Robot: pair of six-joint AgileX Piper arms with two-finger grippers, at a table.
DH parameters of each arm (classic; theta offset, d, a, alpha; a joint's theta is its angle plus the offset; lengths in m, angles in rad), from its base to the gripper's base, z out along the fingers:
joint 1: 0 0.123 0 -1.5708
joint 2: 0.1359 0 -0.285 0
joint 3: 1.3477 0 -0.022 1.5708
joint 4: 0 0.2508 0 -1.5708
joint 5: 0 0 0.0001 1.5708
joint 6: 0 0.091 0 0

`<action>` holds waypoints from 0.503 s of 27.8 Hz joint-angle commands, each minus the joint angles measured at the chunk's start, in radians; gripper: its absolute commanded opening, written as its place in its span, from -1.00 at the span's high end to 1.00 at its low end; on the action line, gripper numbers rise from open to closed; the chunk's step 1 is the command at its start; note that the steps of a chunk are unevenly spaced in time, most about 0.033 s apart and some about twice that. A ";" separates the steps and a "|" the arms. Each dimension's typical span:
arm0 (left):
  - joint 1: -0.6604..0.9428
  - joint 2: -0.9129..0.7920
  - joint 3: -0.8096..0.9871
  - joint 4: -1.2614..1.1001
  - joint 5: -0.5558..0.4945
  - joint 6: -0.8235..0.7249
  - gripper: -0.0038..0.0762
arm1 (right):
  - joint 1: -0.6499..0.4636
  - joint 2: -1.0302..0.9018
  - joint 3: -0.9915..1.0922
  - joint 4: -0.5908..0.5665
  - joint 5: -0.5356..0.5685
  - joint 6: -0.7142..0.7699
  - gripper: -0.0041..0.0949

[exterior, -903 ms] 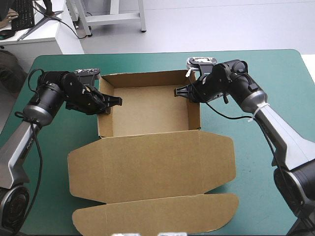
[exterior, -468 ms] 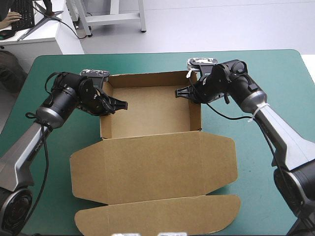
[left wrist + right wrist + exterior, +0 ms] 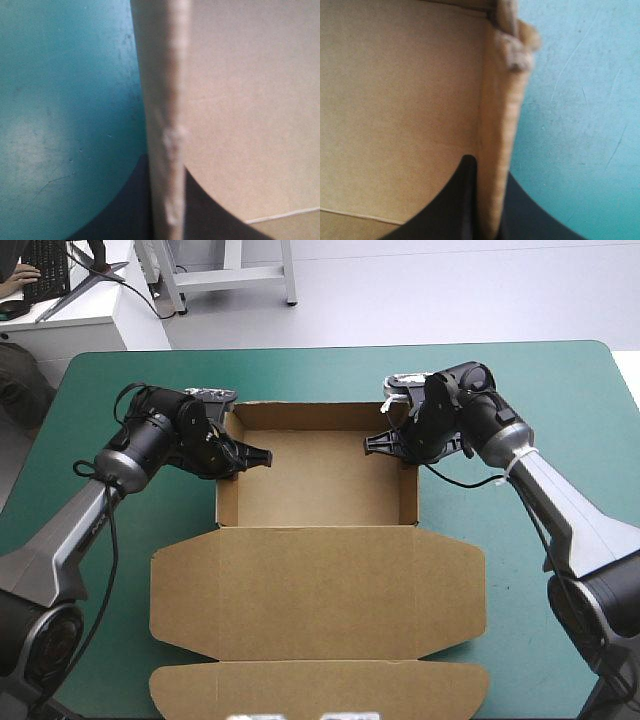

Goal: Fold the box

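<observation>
box sits mid table, tray end toward the far edge, lid flat out to the near edge, bare table down both sides. left gripper pinched on its left wall, right gripper pinched on the right wall, both arms bent inward

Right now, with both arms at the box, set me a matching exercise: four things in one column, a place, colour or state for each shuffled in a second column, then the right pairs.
Column one:
1. left gripper
2. right gripper
3. lid
4. table cover

Column two:
A. lying flat, on the side nearest the robot
B. teal-green
C. shut on the box at its left side
D. shut on the box at its right side

Pairs: 1-C; 2-D; 3-A; 4-B.
</observation>
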 commanded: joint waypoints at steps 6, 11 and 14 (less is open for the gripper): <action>0.001 0.057 -0.039 0.029 0.000 0.041 0.93 | -0.012 0.024 -0.024 -0.047 0.018 -0.012 0.92; 0.001 0.115 -0.039 -0.014 -0.003 0.111 0.93 | -0.012 0.072 -0.024 -0.044 0.002 -0.012 0.92; 0.001 0.149 -0.039 -0.019 -0.007 0.150 0.93 | -0.012 0.092 -0.024 -0.042 -0.017 -0.014 0.92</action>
